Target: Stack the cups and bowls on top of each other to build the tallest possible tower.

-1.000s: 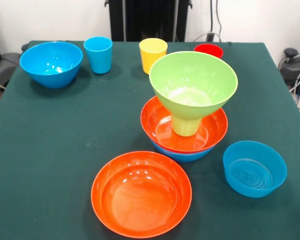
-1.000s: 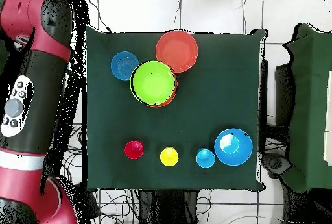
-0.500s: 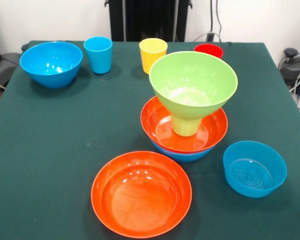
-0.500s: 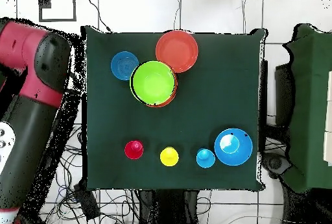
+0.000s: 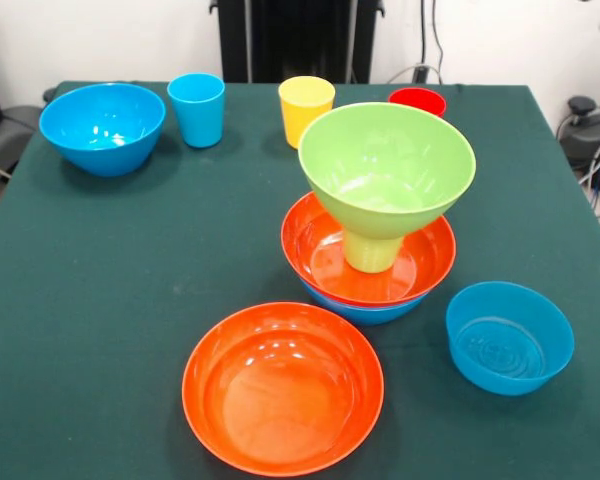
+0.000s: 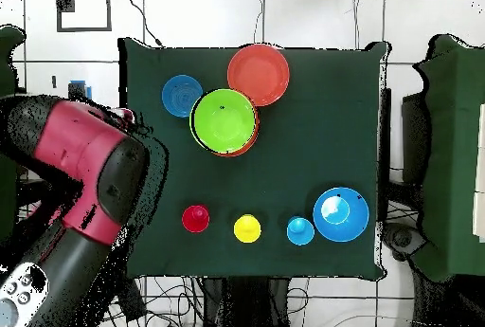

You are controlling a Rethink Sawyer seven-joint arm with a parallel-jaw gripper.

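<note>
a: where is the tower standing?
b: mid-surface, a green bowl sitting on a green cup.
a: is the gripper showing?
b: yes, its fingertips.

No readable text, labels, brand names, numbers or signs appear in either view. The glossy plastic bowls and cups are plain, with no printing on them, and the dark green cloth covering the counter is unmarked. The red and black robot arm in the overhead view carries a small grey panel of buttons at the lower left, but any markings on it are too small to read.
</note>
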